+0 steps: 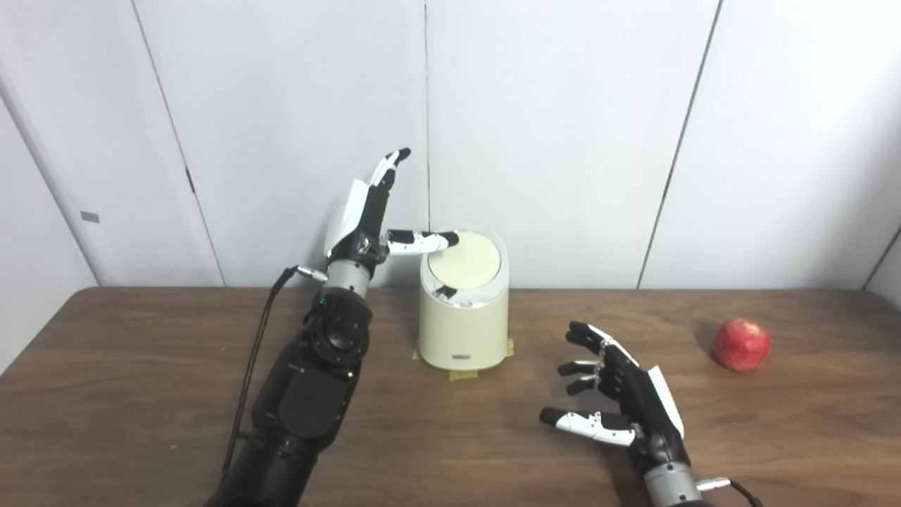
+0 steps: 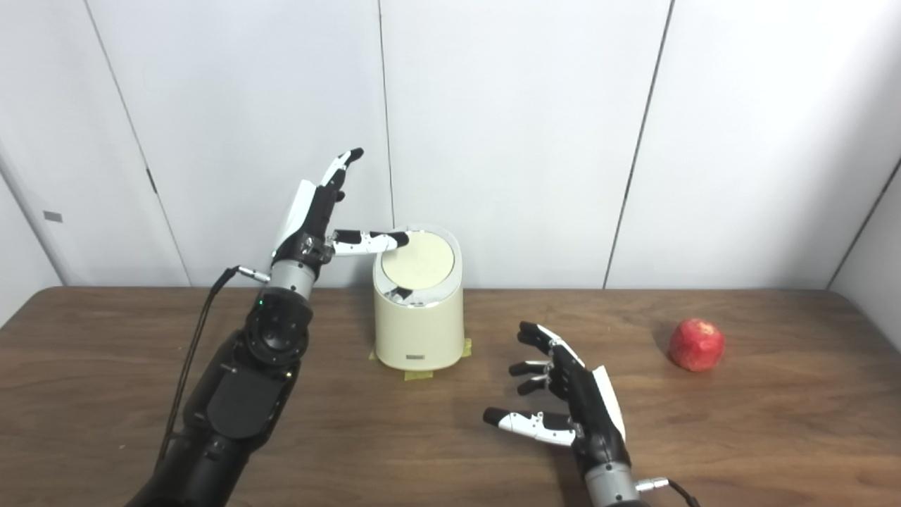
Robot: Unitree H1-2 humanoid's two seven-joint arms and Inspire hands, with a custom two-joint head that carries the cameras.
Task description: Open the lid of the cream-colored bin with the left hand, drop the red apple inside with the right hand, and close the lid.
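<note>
- While the lid [image 1: 465,259] lies shut on the bin [image 1: 464,324] near the table's [image 1: 141,366] far edge, the left hand [image 1: 366,211] is raised beside it, fingers spread, thumb over the lid's rim.
- In the right eye view, the right hand [image 2: 570,394] is seen open and empty near the front edge; the apple [image 2: 697,344] is set toward the right edge.

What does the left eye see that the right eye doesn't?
Only the left eye view shows less wall and table to the right of the apple. Only the right eye view shows the table's far right corner with more wall beside it. Both show the cream bin with its lid shut, the open left hand with its thumb at the lid's edge, and the open right hand over the table.
</note>
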